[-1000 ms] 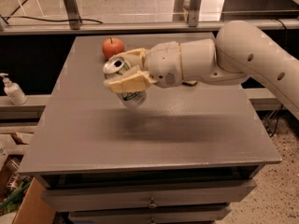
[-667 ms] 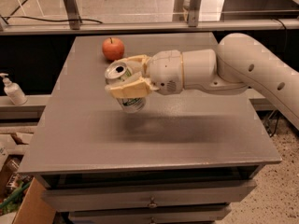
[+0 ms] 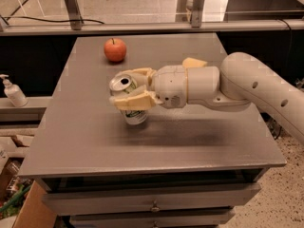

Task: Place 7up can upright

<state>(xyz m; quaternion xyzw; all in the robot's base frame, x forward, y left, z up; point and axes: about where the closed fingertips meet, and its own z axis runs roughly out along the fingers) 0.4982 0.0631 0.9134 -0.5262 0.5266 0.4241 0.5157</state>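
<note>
The 7up can [image 3: 133, 115], silvery with a green band and an open silver top, stands nearly upright, tilted slightly, with its base at or just above the grey table [image 3: 80, 127] left of centre. My gripper [image 3: 129, 88] reaches in from the right and its cream fingers [image 3: 135, 100] are shut around the can's upper half. The white arm stretches away to the right edge of the view.
A red apple [image 3: 115, 50] sits on the table's far left part, behind the can. A soap dispenser bottle [image 3: 13, 92] stands on a ledge left of the table. Drawers lie under the table's front edge, and a railing runs behind it.
My gripper has carried the can lower and slightly toward the front of the table, and the can has come closer to the surface.
</note>
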